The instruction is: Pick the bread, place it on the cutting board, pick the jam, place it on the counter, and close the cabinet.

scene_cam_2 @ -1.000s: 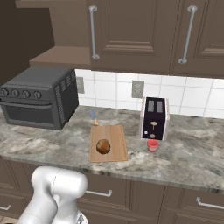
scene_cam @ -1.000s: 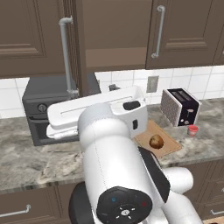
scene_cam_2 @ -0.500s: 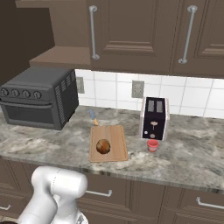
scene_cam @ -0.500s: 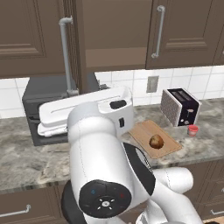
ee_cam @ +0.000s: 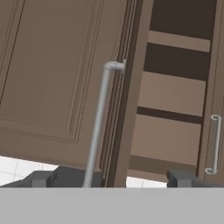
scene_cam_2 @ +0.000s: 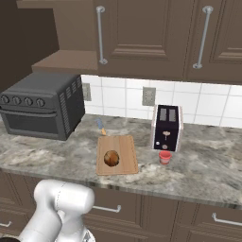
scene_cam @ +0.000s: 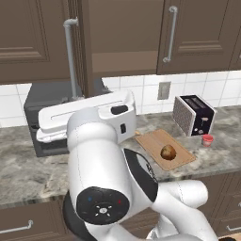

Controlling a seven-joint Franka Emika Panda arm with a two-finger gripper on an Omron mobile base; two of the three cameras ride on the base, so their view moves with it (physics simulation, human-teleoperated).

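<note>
The bread (scene_cam: 168, 152) (scene_cam_2: 111, 158), a glossy brown bun, lies on the tan cutting board (scene_cam: 155, 141) (scene_cam_2: 124, 144). The red jam (scene_cam: 207, 140) (scene_cam_2: 165, 157) stands on the marbled counter (scene_cam: 28, 172) (scene_cam_2: 203, 172), in front of the toaster. The cabinet (scene_cam: 124, 33) (scene_cam_2: 71, 60) has its left door (ee_cam: 52, 78) swung open and seen nearly edge-on. Its silver bar handle (scene_cam: 71, 56) (ee_cam: 98, 127) shows, and so do the inner shelves (ee_cam: 175, 92). My gripper (ee_cam: 113, 179) is open and holds nothing. It faces the open door's edge, and the handle rises just left of centre.
A black toaster oven (scene_cam: 35, 103) (scene_cam_2: 42, 104) sits on the left of the counter, partly behind my arm. A black toaster (scene_cam: 193, 114) (scene_cam_2: 166, 126) stands right of the board. The right cabinet door (scene_cam: 197, 33) (ee_cam: 215, 144) is shut. Dark drawers (scene_cam_2: 198, 217) run below the counter.
My hand has swung a little to the left, toward the open cabinet door. Bread, board and jam have not moved.
</note>
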